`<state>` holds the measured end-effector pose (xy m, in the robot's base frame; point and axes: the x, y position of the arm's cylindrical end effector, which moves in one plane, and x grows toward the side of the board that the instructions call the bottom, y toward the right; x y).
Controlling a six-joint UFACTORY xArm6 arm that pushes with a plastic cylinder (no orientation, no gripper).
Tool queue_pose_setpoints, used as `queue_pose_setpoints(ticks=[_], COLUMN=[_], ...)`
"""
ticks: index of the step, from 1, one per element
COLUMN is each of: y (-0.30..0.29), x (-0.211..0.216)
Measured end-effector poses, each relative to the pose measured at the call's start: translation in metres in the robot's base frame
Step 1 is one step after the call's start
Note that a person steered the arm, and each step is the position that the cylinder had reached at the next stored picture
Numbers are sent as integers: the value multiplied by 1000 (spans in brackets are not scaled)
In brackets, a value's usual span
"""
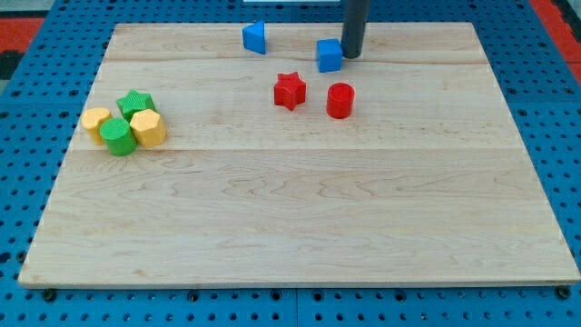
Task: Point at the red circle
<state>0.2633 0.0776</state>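
The red circle point(339, 100) is a short red cylinder standing on the wooden board point(300, 209) right of the view's middle, near the top. My tip point(351, 55) is at the lower end of the dark rod, above the red circle in the view and a little to its right, with a gap between them. The tip sits right beside the right side of a blue cube point(329, 55). A red star point(290, 91) lies just left of the red circle.
A second blue block point(255, 37) sits near the board's top edge, left of the blue cube. At the view's left is a tight cluster: a green star point(136, 103), a yellow block point(95, 121), a green cylinder point(117, 136) and a yellow hexagon point(148, 128).
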Motion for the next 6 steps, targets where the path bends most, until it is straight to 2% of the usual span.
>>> queue_pose_setpoints(ticks=[2, 3, 4, 5, 6], y=[-26, -81, -95, -85, -15], x=[23, 17, 8, 20, 37])
